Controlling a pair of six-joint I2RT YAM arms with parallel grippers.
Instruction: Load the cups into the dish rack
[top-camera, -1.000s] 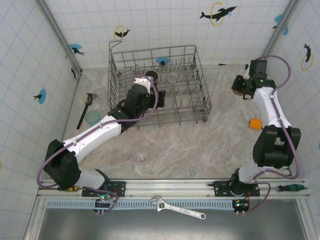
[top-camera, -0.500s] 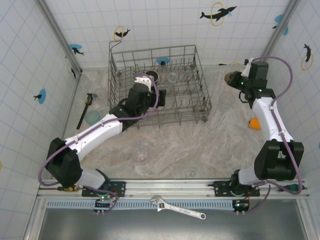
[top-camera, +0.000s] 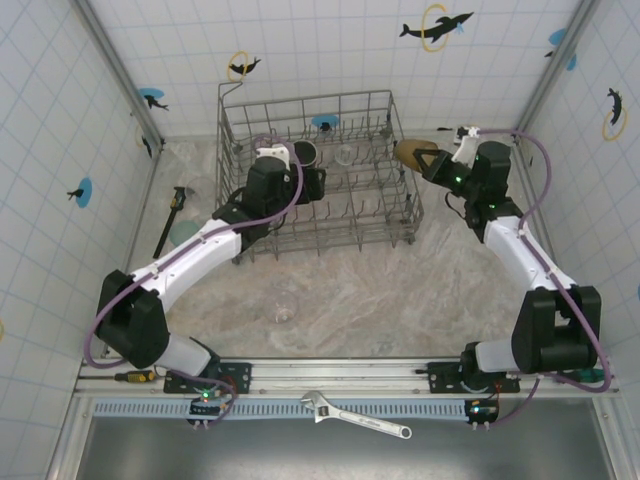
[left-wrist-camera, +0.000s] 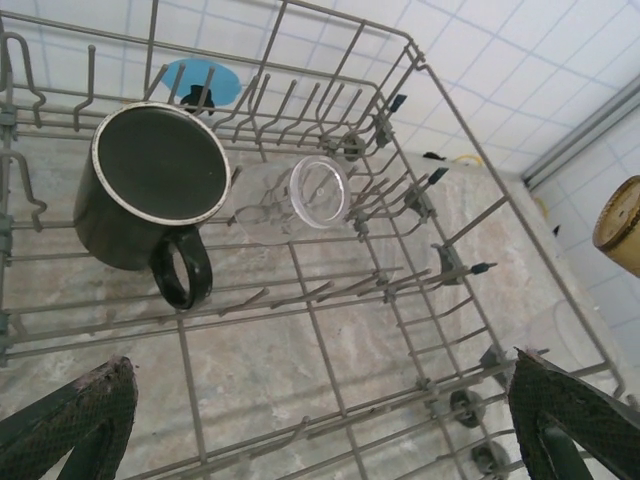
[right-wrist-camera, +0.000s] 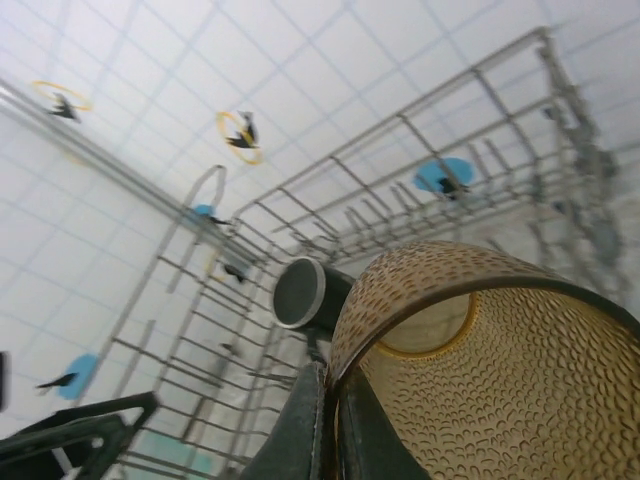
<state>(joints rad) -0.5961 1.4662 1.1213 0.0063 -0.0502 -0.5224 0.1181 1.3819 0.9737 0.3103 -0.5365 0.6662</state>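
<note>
The grey wire dish rack (top-camera: 300, 100) stands at the back of the table. A black handled mug (top-camera: 305, 153) and a clear glass (top-camera: 345, 154) lie inside it. My left gripper (top-camera: 312, 185) hovers open over the rack's middle, nothing between its fingers. In the left wrist view the mug (left-wrist-camera: 150, 190) and glass (left-wrist-camera: 315, 192) lie ahead of the gripper (left-wrist-camera: 320, 430). My right gripper (top-camera: 432, 163) is shut on the rim of the amber tumbler (top-camera: 410, 153), held at the rack's right edge. The right wrist view shows the gripper (right-wrist-camera: 335, 420) pinching the tumbler (right-wrist-camera: 500, 370) wall.
A clear glass (top-camera: 285, 310) stands on the table in front of the rack. A pale teal cup (top-camera: 183, 235) sits left of the rack, beside a black tool (top-camera: 170, 220). A wrench (top-camera: 355, 415) lies on the front rail. Tiled walls close in both sides.
The right arm has swung left from the right wall, carrying the amber tumbler to the rack's right edge. The left gripper has shifted slightly further over the rack, still open.
</note>
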